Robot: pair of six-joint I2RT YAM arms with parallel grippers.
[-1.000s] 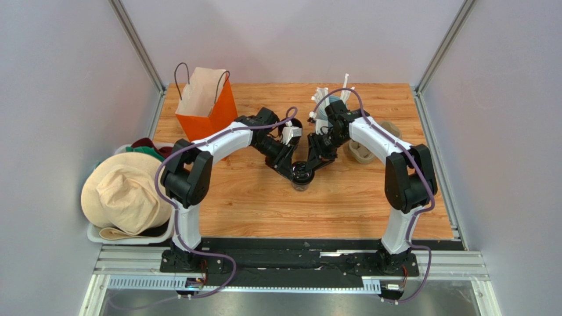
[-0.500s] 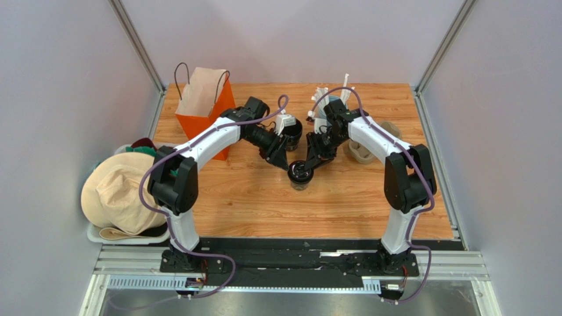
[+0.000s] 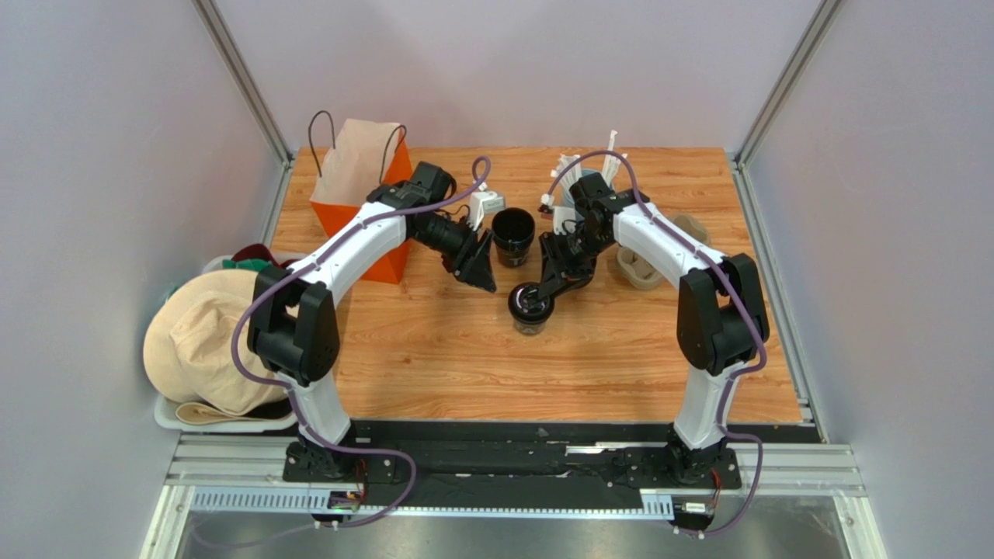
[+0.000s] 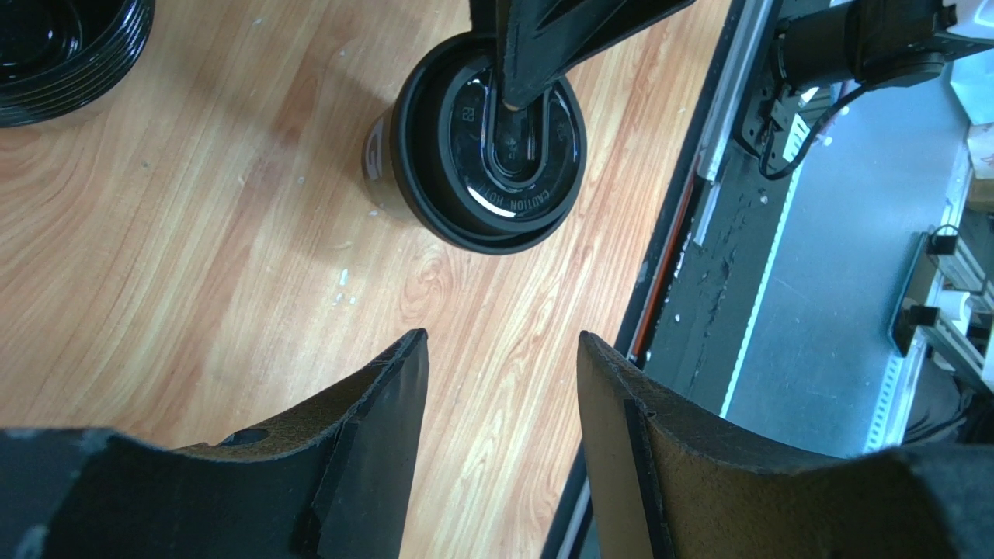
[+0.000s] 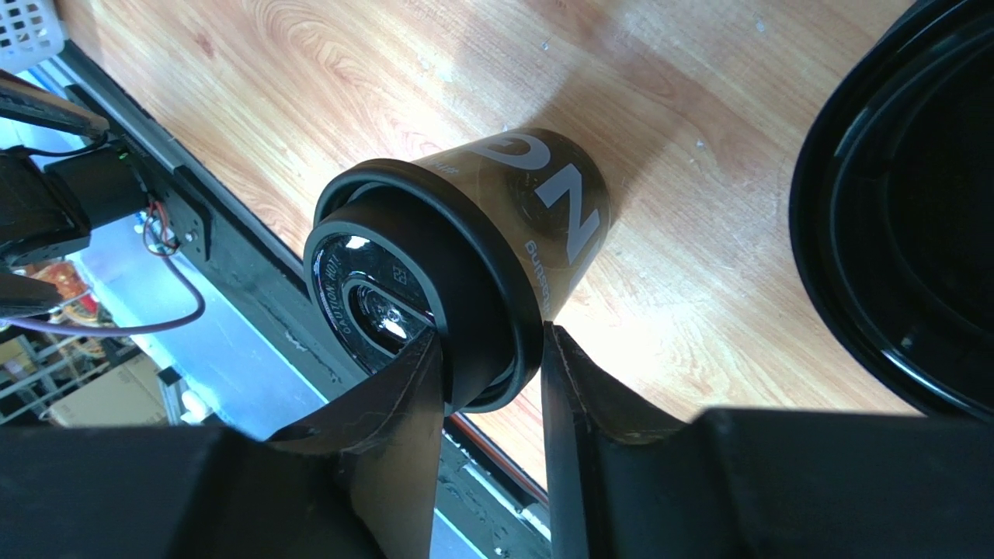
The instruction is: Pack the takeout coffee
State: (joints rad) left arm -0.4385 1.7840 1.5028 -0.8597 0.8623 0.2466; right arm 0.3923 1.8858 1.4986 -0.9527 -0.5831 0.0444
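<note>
The takeout coffee [image 3: 527, 310] is a dark cup with a black lid, standing upright mid-table. It also shows in the left wrist view as the lidded cup [image 4: 488, 157], and in the right wrist view as the cup [image 5: 531, 221] with white letters on its side. My right gripper [image 3: 544, 285] comes down on it from behind. In the right wrist view this gripper [image 5: 490, 349] is shut on the lid's raised rim, one finger on the lid top and one outside the edge. My left gripper [image 3: 482, 280] hangs open to the cup's left, apart from it, and its fingers [image 4: 385, 408] hold nothing.
A stack of black cups [image 3: 511, 233] stands just behind the cup. An orange paper bag [image 3: 371, 198] stands open at the back left. A pale blue cup of white straws [image 3: 572, 186] and a cardboard cup tray [image 3: 649, 266] are at the back right. A bin of hats [image 3: 222, 338] sits off the table's left edge.
My left gripper has let go of the cup, opened wider and drawn back to the left and rear. The right gripper stays on the lid.
</note>
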